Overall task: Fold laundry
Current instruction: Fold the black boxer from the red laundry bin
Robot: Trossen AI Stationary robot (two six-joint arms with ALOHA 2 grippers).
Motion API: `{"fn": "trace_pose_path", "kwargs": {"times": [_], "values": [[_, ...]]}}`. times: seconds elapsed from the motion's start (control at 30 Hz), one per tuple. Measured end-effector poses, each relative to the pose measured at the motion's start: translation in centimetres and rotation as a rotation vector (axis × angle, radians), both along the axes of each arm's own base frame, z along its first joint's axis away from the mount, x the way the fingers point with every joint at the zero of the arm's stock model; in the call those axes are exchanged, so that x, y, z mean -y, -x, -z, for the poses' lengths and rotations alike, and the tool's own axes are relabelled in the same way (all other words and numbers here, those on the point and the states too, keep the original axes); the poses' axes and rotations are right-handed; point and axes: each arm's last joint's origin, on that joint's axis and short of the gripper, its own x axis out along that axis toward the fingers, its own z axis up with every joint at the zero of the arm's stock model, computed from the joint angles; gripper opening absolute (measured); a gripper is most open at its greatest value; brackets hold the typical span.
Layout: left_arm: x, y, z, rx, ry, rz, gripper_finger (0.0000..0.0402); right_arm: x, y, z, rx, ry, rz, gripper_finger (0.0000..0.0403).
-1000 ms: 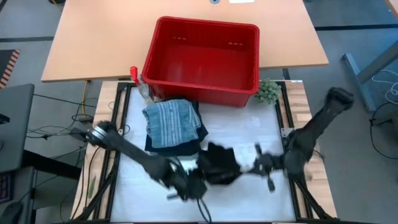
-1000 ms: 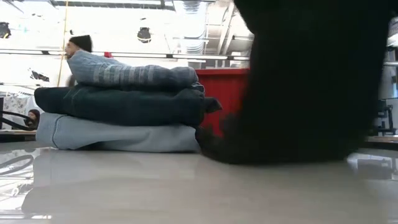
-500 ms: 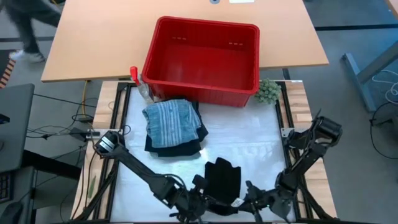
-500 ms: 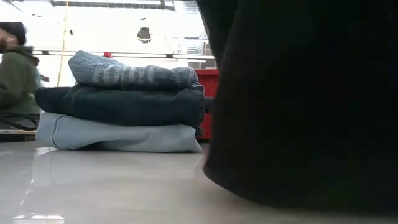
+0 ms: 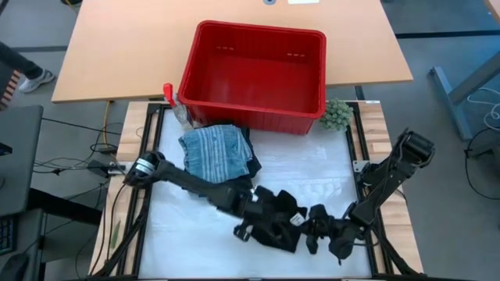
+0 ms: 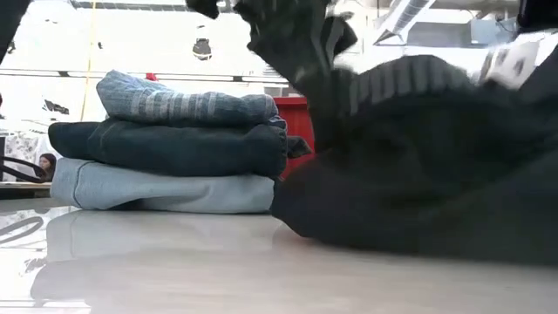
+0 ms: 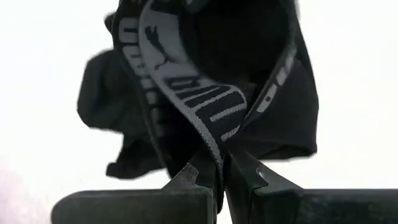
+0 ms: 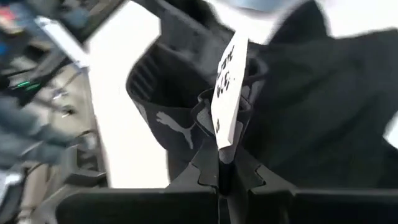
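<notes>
A black garment (image 5: 280, 218) with a grey lettered waistband (image 6: 401, 80) lies bunched on the white table, near its front middle. My left gripper (image 5: 251, 222) is shut on it from the left, and my right gripper (image 5: 312, 228) is shut on it from the right. A white tag (image 8: 227, 81) shows on the garment. A stack of folded garments (image 5: 219, 156) sits toward the far left: grey-blue striped (image 6: 187, 105) on top, dark navy (image 6: 170, 148) under it, light blue (image 6: 166, 190) at the bottom, resting on the table. My left gripper pinches the grey lettered waistband (image 7: 214, 143) between its two fingers, at a fold of the band. The band is raised and the rest of the garment (image 6: 418, 201) lies on the table. My right gripper pinches the waistband beside the white tag (image 8: 225, 134) between its two shut fingers. The tag stands up just past the fingertips, and the black cloth spreads away beyond them, slack.
A red plastic basket (image 5: 254, 66) stands at the table's far edge, with a green fuzzy ball (image 5: 337, 114) at its right corner and a red-handled object (image 5: 169, 94) at its left. A wooden table (image 5: 117, 47) lies behind. White table shows right of the stack.
Both grippers first went toward the table's near edge with the black garment, drawing it out. Then they came back toward the far edge and closer together. The garment now lies bunched on the table, with its waistband raised.
</notes>
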Motion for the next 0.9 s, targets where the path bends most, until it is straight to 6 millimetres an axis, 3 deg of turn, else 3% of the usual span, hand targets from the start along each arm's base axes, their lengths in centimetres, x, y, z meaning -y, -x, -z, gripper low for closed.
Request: {"fn": "trace_pose_path", "kwargs": {"times": [0.23,0.43,0.7,0.9], "values": [[-4.4,-1.1,1.1,-0.076,0.032,-0.063,0.0000,1.7,0.4,1.2,-0.066,-0.080,0.151,0.0029],[-5.8,-1.2,0.5,-0.070,0.037,-0.099,0.0030,2.3,1.0,1.8,-0.084,-0.110,0.249,0.0029],[-6.6,0.2,-2.7,-0.011,-0.016,-0.194,0.0120,2.7,1.3,2.1,-0.106,-0.150,0.319,0.0029],[-7.4,1.1,-5.4,0.034,0.114,-0.259,0.0152,3.0,1.5,2.3,-0.115,-0.160,0.364,0.0029]]}}
